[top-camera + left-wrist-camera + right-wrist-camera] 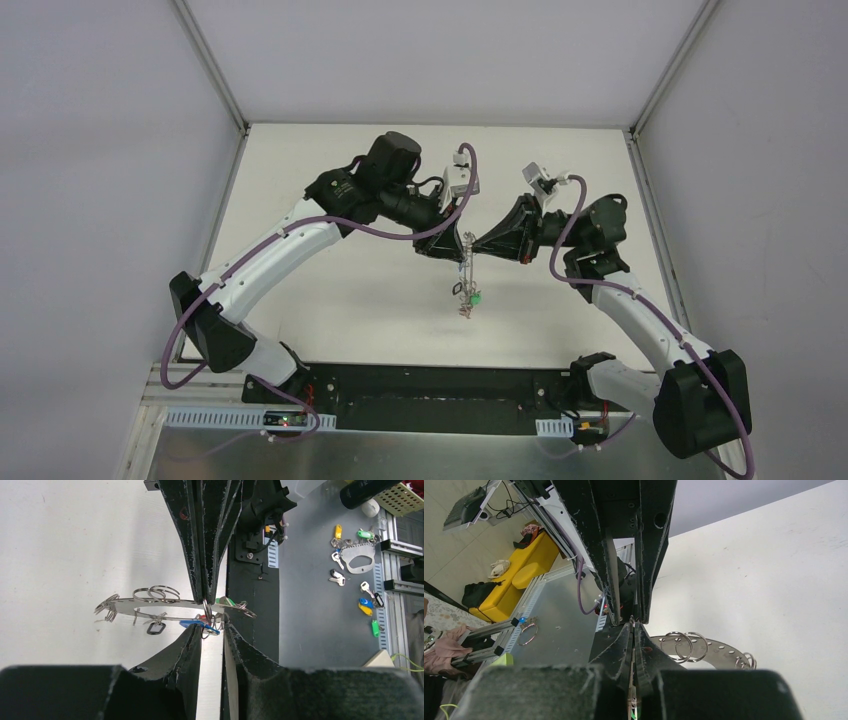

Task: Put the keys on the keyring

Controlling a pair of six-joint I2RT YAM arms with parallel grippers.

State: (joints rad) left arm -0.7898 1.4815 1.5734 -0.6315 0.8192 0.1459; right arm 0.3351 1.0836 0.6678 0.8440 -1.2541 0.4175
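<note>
Three tagged keys are showing at the keyring (125, 602): a black-tagged key (156, 628) dangling under its middle, and a blue-tagged key (196, 624) and a green-tagged key (227, 600) at the end where the two claws are meeting. The keyring is hanging in the air above the tabletop (380, 320), edge-on to the left wrist camera, with two bare split rings (157, 594) standing up from its rim. Whether the blue-tagged key is fully threaded is not something I can tell.

The right claw (206, 600) is pinching tight on the keyring's rim, right at a small loop (207, 611), and carrying the whole plate. The left claw (212, 632) is standing narrowly parted, its tips flanking the blue-tagged key with tabletop showing through the gap; it is not visibly clamping anything.

The step in hand looks like working that key onto the loop. Doing it well probably means the right claw holding the plate steady while the left one takes the key by its flat head, not the swinging tag, and feeds it along the loop's wire without twisting the plate.

Both arms are reaching forward and inward, forearms raised, claws pointing tip to tip over the tabletop's middle.
</note>
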